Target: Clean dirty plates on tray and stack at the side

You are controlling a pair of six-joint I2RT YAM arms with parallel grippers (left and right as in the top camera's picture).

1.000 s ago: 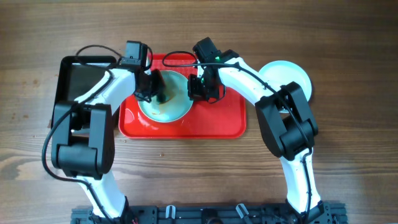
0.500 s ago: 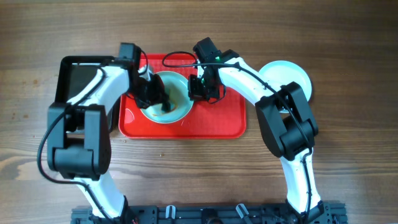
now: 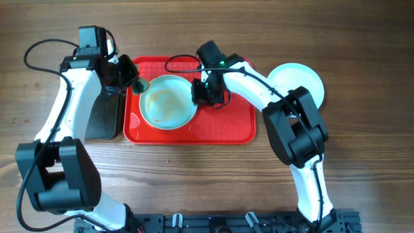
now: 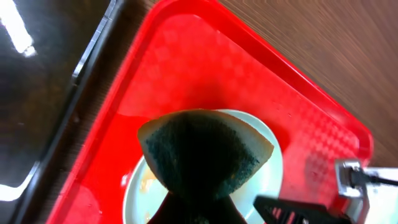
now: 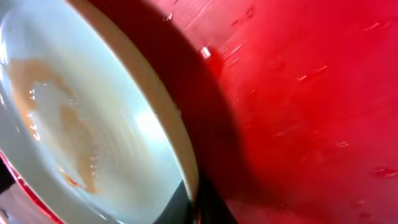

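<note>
A pale mint plate (image 3: 167,103) with an orange-brown smear lies tilted on the red tray (image 3: 226,126). My right gripper (image 3: 202,92) is shut on the plate's right rim; in the right wrist view the rim (image 5: 180,143) runs between my fingers (image 5: 214,199), with the smeared plate on the left and the tray (image 5: 298,93) on the right. My left gripper (image 3: 129,79) is shut on a dark green sponge (image 3: 138,84), held above the tray's left edge, off the plate. The left wrist view shows the sponge (image 4: 202,155) over the plate (image 4: 268,168) and the tray (image 4: 186,62).
Another pale plate (image 3: 299,81) lies on the wooden table to the right of the tray. A black metal pan (image 3: 103,116) sits against the tray's left side, and it also shows in the left wrist view (image 4: 43,93). The tray base looks wet.
My left gripper has lifted the sponge off the plate and swung left and back, to the tray's left edge. The right gripper has kept its hold on the rim.
</note>
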